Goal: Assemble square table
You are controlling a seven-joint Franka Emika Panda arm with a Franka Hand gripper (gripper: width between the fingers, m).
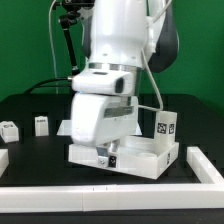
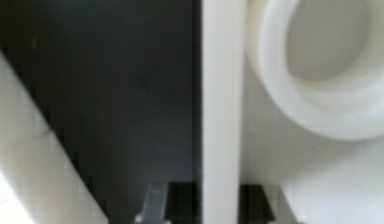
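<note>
**Exterior view: where is the table, and what are you doing?**
My pincer (image 1: 108,157) is low at the slab (image 1: 152,152), which lies hollow face up on the dark worktop (image 1: 30,105). One leg (image 1: 41,125) and another leg (image 1: 10,130) stand well apart from the slab, toward the exterior view's left. A long white bar (image 1: 100,195) lies near the slab on its camera side.

**Risk there?**
If I drag the slab toward the camera, I judge it could knock into that bar and twist in my hold.

**Any writing?**
None that I can read. The tag (image 1: 165,127) on the slab's edge is a black-and-white pattern only. The legs' marks are too small to tell.

**Wrist view?**
My fingers (image 2: 157,203) are drawn narrow, one on each side of the slab's thin rim wall (image 2: 219,90), pinching it. A round socket (image 2: 340,70) sits just beside the wall inside the slab, and there is bare worktop on the other side.

**Risk?**
The hold is only on a slim, smooth wall near one edge. A quick pull or lift could let the slab pivot or slip out, I think. No lettering shows here.
</note>
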